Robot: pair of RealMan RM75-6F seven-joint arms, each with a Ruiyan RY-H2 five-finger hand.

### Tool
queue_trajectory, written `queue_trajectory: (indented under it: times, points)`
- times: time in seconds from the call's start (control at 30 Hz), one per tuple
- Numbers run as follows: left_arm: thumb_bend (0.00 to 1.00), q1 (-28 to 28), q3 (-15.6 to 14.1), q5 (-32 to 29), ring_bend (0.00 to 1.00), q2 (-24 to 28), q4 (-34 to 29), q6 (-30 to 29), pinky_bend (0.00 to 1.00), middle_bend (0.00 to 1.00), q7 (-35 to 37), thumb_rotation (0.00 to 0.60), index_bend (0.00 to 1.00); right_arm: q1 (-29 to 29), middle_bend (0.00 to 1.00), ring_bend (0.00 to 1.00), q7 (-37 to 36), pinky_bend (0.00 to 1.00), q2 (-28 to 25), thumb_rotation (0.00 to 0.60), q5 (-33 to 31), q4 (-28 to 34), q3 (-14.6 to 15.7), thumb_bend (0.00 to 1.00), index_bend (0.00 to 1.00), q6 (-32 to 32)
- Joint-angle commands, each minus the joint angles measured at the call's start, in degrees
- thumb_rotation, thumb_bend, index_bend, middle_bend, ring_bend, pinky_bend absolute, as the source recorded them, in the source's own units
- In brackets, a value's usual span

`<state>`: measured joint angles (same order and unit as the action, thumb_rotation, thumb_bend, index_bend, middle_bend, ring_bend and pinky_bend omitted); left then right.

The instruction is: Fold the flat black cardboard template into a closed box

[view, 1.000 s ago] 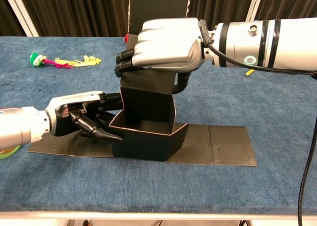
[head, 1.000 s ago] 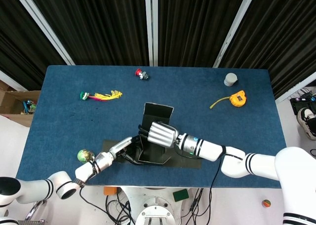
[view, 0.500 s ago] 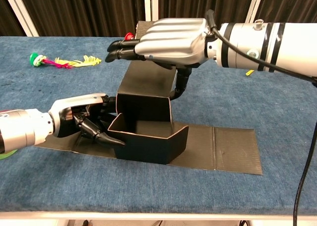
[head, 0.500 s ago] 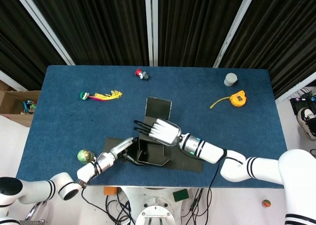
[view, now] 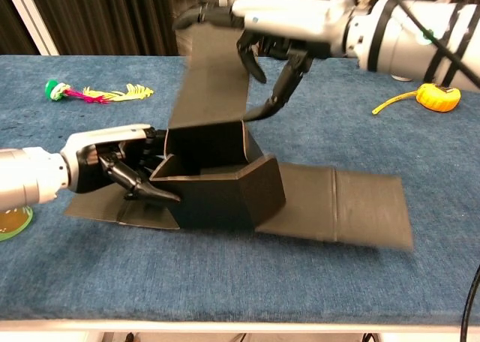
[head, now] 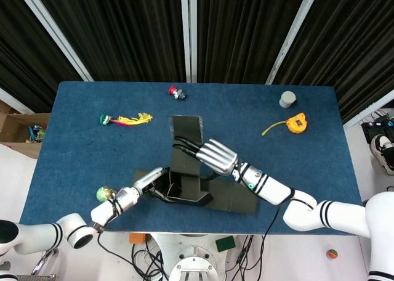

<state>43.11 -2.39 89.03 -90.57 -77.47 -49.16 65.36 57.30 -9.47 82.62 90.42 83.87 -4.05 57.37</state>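
No writing can be read on anything. On the blue counter (head: pixel 80 151), the left hand (view: pixel 112 166) grips the left wall of the half-folded black cardboard box (view: pixel 217 188) near the front edge, and the right hand (view: pixel 277 16), fingers spread, presses the tall rear flap. Both views show the grey cylinder (head: pixel 287 99), the chest view only its base; both show the box's hollow inside.

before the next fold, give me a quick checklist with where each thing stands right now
1. Left hand braces the left wall of the black cardboard box: ok.
2. Right hand at the tall rear lid panel: ok, firm grip cannot tell.
3. Lid folded shut: not ok, panel stands upright.
4. Right-side flap raised: not ok, lies flat on the table.
5. Yellow tape measure clear of the box: ok.
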Motion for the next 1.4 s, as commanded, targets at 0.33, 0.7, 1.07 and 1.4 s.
queue_trajectory:
  times: [0.33,0.7,1.07,1.4]
  points:
    - [0.04,0.86,0.60,-1.41,0.49,4.05,-3.18,1.82,0.87,0.31,1.38,0.600,0.28,-5.44,0.04,0.61,4.95,1.00,3.29,0.600,5.24,-6.72,-0.50,0.16,0.00,11.15]
    - [0.04,-2.40,2.61,-1.93,0.49,14.03,-9.85,-3.55,0.88,0.31,14.80,0.600,0.28,-19.60,0.10,0.62,-7.75,1.00,-2.33,0.600,1.02,-7.53,-0.90,0.19,0.00,28.98]
    - [0.04,-2.56,3.61,3.32,0.48,20.15,-14.17,-9.33,0.88,0.30,37.36,0.600,0.28,-25.35,0.20,0.64,-25.12,1.00,-1.35,0.600,-3.32,-13.40,2.12,0.19,0.06,21.54]
    - [0.04,0.53,4.15,2.95,0.48,19.09,-15.64,-6.28,0.88,0.30,37.63,0.600,0.28,-19.63,0.26,0.65,-22.81,1.00,3.32,0.600,8.98,-9.28,1.22,0.19,0.16,24.17]
